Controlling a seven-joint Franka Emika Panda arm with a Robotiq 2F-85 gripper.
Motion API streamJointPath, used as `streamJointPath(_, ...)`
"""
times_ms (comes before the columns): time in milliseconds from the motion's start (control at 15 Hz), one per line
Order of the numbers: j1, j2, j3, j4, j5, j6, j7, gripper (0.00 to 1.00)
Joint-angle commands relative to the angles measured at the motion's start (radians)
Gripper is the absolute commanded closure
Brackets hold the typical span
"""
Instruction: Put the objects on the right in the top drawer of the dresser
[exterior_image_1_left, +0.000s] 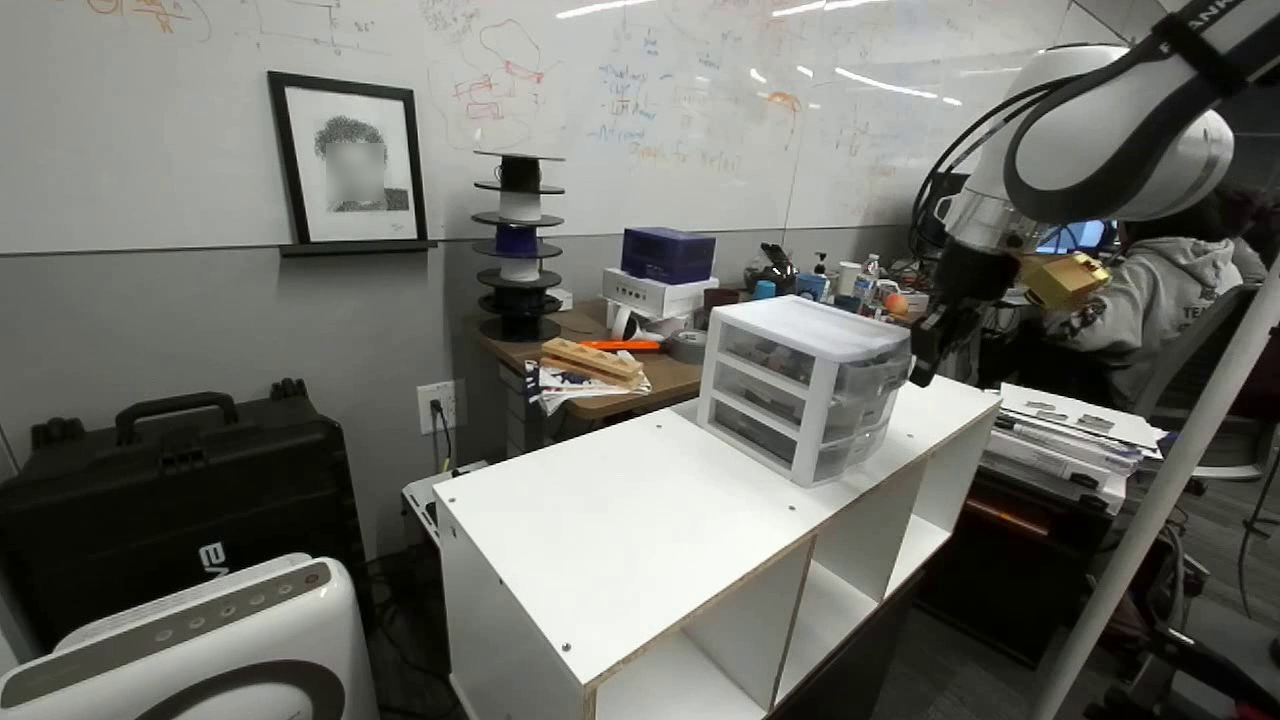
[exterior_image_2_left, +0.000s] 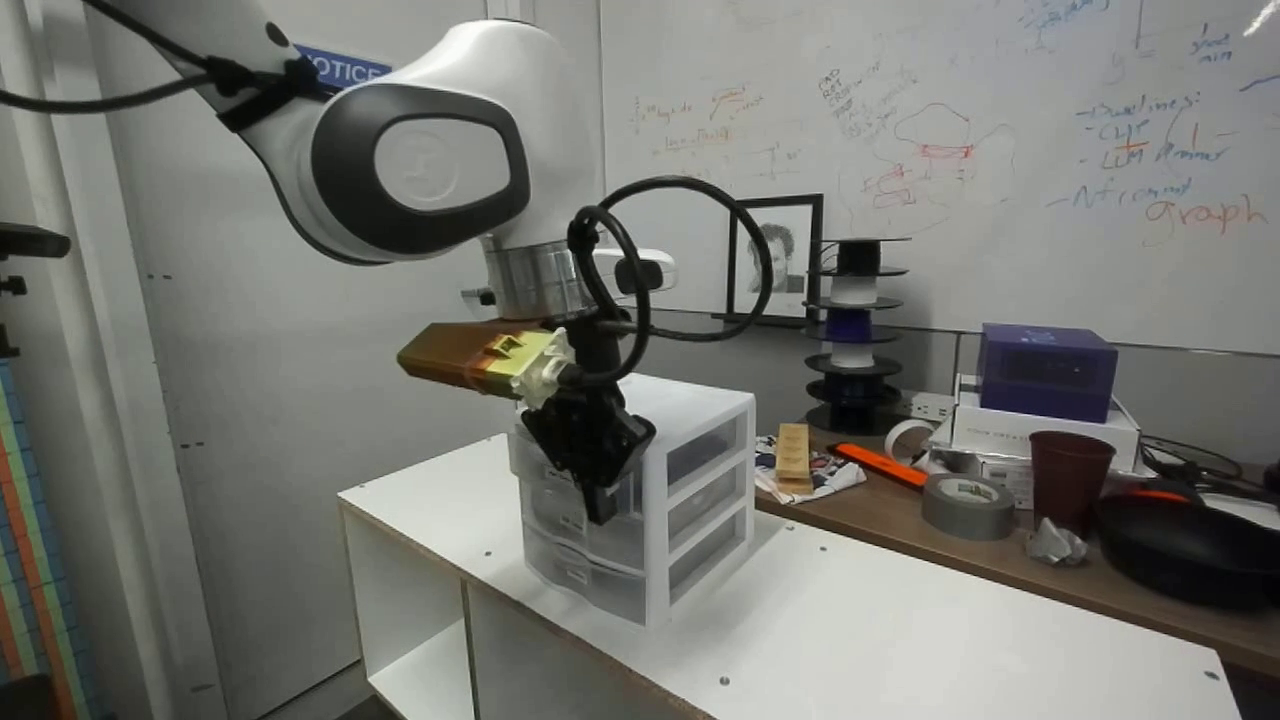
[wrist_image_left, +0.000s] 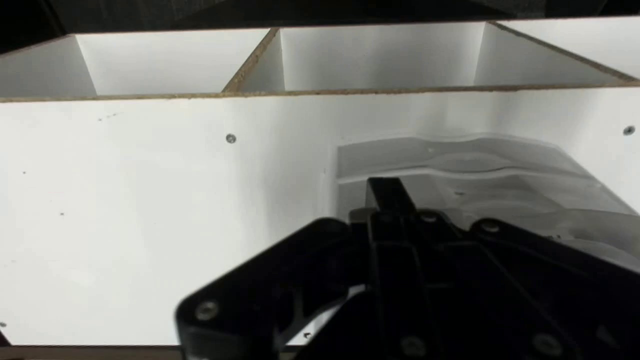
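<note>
One dresser has its top drawer just beside the jaws.

In an exterior view we look down along the counter, from well apart, towards the gripper. In an exterior view from nearer, we face the whiteboard, beyond the gripper. The gripper, counter, whiteboard and dresser show in both exterior views. The wrist view (closest of all) looks steeply down past the gripper to the counter below it.
</note>
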Motion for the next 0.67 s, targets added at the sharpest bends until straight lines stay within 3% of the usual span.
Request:
streamJointPath(0,-0.012,0.092,0.011,0.097,0.021,0.056,0.031,0.99)
streamJointPath(400,-0.023,0.042,0.010,0.072,0.017,-0.001,0.028,0.98)
streamJointPath(467,-0.024,0.002,0.010,0.054,0.008,-0.046,0.016,0.73)
streamJointPath(600,-0.026,-0.083,0.007,0.015,-0.002,-0.119,0.003,0.71)
